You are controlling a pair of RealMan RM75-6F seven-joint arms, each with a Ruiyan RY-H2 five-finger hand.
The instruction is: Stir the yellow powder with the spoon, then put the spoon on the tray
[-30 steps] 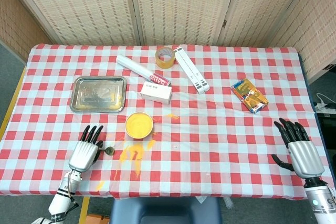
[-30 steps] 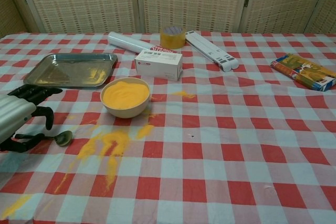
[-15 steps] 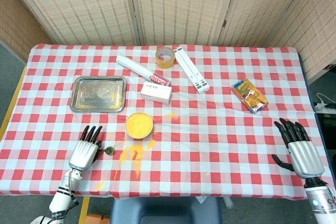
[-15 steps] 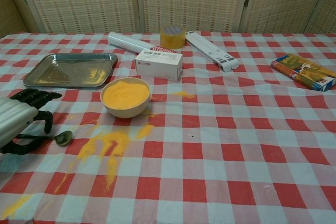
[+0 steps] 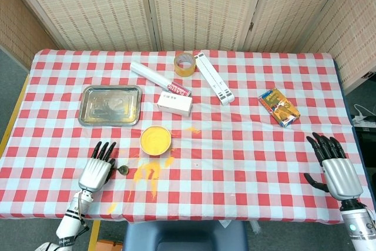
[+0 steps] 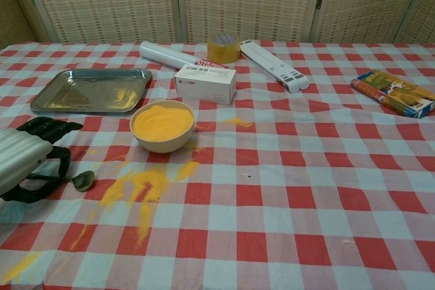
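Observation:
A cream bowl (image 5: 155,139) (image 6: 162,125) full of yellow powder stands left of centre. The small metal spoon (image 5: 123,170) (image 6: 82,180) lies on the cloth left of the bowl, its handle running under my left hand (image 5: 97,169) (image 6: 26,159). That hand hovers low with fingers stretched forward and the thumb hooked just above the handle; I see no grip on it. The steel tray (image 5: 111,105) (image 6: 92,91) sits behind it, bearing nothing. My right hand (image 5: 335,167) rests open near the front right edge, seen only in the head view.
Spilled yellow powder (image 5: 150,173) (image 6: 139,188) streaks the cloth in front of the bowl. Behind the bowl are a white box (image 5: 174,103), a white tube (image 5: 158,77), a tape roll (image 5: 185,64) and a white folded stand (image 5: 214,78). A coloured box (image 5: 279,107) lies right.
My left hand has lowered slightly toward the table top. The spoon has stayed in place. The right hand has not moved.

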